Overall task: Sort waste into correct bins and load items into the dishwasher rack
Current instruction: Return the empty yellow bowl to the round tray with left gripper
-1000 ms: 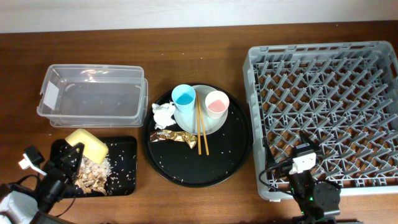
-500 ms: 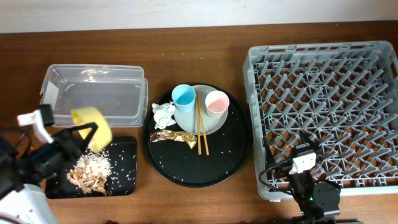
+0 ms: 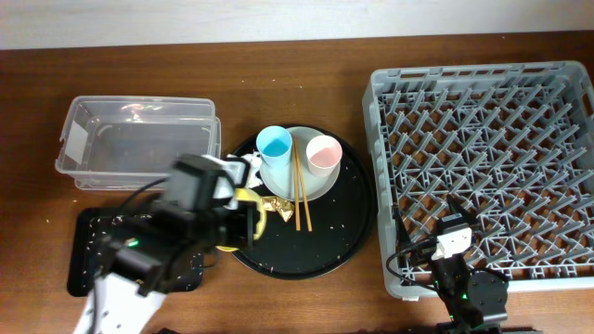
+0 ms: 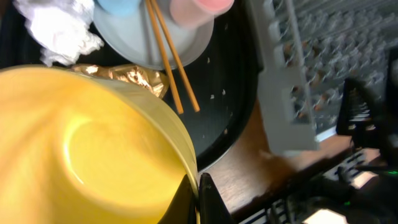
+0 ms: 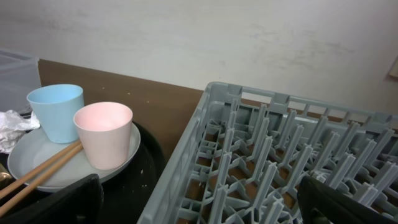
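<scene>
Two arms here, only one busy. The left end effector (image 4: 194, 190) is clenched on the rim of the round yellow bowl (image 4: 81, 149). The bowl hangs tilted over the left part of the large round black tray (image 3: 325, 246), right by the shiny gold-brown wrapper (image 4: 134, 76). The crumpled white paper napkin (image 3: 244, 169) lies just beside that. The round white plate (image 3: 316, 181) on the tray carries the light blue cup (image 3: 274, 142) and pale pink cup (image 3: 323, 152), with the wooden chopsticks (image 3: 298, 190) lying across its edge. The right end effector (image 5: 199, 186) is spread wide, grasping nothing, down at the near edge of the big grey plastic dishwasher rack (image 3: 483, 139). The clear plastic rectangular tub (image 3: 139, 144) sits on the counter (image 3: 306, 65), far left.
</scene>
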Available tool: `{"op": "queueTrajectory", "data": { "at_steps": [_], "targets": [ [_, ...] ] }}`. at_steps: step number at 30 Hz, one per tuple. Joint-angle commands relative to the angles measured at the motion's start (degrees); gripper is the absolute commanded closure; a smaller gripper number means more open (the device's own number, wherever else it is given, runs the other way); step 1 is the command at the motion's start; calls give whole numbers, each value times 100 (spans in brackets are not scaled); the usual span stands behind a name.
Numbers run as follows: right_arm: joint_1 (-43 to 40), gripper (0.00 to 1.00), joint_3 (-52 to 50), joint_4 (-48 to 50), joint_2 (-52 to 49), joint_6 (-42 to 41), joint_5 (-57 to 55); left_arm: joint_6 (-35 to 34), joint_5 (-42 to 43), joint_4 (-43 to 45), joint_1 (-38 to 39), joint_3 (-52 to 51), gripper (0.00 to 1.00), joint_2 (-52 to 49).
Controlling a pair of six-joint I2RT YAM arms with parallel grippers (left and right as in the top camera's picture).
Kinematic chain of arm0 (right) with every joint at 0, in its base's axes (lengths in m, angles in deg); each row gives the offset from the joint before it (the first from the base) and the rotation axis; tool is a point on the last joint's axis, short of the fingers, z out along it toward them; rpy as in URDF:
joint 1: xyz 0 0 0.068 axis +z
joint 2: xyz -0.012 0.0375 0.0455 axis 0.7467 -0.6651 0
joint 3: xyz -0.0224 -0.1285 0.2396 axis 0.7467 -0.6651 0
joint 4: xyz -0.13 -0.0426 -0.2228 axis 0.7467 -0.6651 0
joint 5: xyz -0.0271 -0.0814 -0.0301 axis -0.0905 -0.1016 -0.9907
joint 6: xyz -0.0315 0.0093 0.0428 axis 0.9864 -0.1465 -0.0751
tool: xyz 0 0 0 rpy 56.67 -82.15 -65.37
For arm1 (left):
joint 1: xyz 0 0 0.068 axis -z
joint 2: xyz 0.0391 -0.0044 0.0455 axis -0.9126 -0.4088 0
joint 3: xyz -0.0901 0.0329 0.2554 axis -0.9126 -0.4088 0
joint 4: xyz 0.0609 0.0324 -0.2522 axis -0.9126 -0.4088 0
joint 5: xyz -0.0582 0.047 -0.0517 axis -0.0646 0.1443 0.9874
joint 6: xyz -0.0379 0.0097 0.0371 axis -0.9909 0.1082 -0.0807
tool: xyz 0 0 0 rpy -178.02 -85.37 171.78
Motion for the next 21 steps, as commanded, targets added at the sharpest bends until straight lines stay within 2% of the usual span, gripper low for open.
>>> {"op": "queueTrajectory", "data": {
  "at_steps": [1,3,9,14,18,21],
  "targets": [
    [28,2,-35,-24,33,-11,-50,-568,-588,317,901,-326,100,-621],
    [28,2,-35,-22,33,-11,-50,-756,-588,678,1576,-481,100,-1458],
    [28,2,-35,-22,33,-11,-50,-887,-852,1154,2387,-485,100,-2879],
    [28,2,-35,-22,33,-11,-50,-905,-1281,1141,2420,-485,99,-3067],
    [28,2,-35,-22,33,-13,-50,-905,-1244,1130,2420,-463,85,-3060],
    [28,2,-35,-22,33,-11,-50,-903,-1102,1130,2415,-280,84,-3058]
  ]
}}
